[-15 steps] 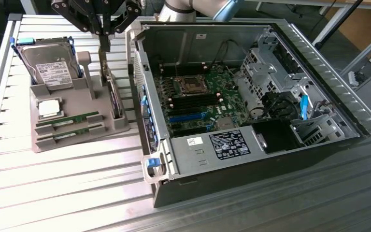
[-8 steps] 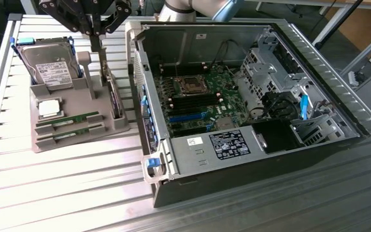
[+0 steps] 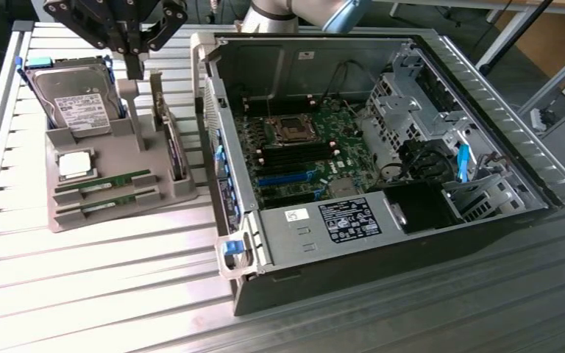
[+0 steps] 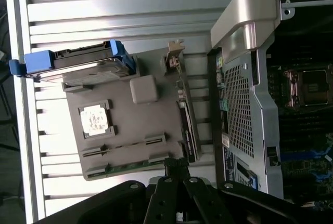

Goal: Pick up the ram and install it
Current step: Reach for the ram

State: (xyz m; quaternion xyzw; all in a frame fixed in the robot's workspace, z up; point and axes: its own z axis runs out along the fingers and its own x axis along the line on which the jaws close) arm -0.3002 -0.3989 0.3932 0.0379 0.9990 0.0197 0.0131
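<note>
Two ram sticks lie in slots of a grey holder tray [image 3: 115,158], [image 4: 151,125]: one [image 3: 104,182], [image 4: 125,147] and a second [image 3: 106,204], [image 4: 127,167] beside it, both thin and green. My gripper [image 3: 135,68] hangs high above the tray's far end, near the hard drive, its black fingers pressed together with nothing between them. In the wrist view the gripper [image 4: 177,164] looks down over the tray's edge by the ram sticks' ends. The open computer case [image 3: 381,147] shows its motherboard [image 3: 307,151] with dark memory slots [image 3: 297,158].
The tray also holds a silver hard drive [image 3: 76,99], [image 4: 83,65] in a blue bracket, a square CPU [image 3: 74,163], [image 4: 96,119] and an upright card [image 3: 170,140]. The case wall [image 3: 214,147], [image 4: 244,94] stands right beside the tray. All rests on a slatted metal table [image 3: 96,279].
</note>
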